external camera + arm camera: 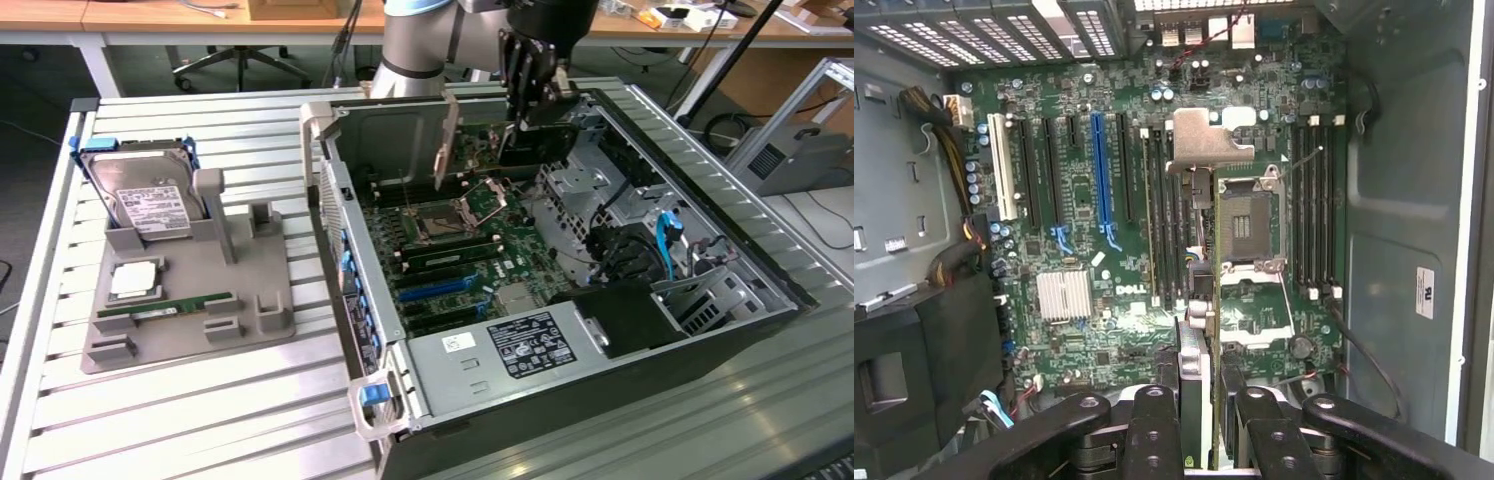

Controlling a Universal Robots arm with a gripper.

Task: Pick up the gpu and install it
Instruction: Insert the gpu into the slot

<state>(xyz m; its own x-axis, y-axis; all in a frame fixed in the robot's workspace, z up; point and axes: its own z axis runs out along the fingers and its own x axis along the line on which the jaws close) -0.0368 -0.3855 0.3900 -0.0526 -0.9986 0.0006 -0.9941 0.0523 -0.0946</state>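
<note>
Over the open computer case (327, 190), the gpu (521, 148) is held by the gripper (534, 108)

On the exterior view's left, a grey holder (254, 290) is seen on the slatted table (200, 420). A hard drive (144, 200) is kept upright at its far end. A small square chip (134, 280) is laid nearer, and a green RAM stick (167, 306) is laid flat in front of the chip.

In the middle, the case is laid on its side with the cover off, so the motherboard (461, 270) and the CPU socket (447, 218) are exposed. Toward the far end of the case, the gripper is placed above the board. The gpu is pinched by its upper edge between the fingers (1154, 430) and is kept upright, with the silver bracket (446, 140) turned to the exterior view's left. The card is hung inside the case walls; whether its lower edge is touching the board cannot be told.

In the wrist view, the gpu (1195, 360) is seen edge-on between the fingers, beside the CPU socket. The blue slot (1102, 170) is well apart from it.

On the exterior view's right, blue cables (663, 235) are seen by the drive bays.
</note>
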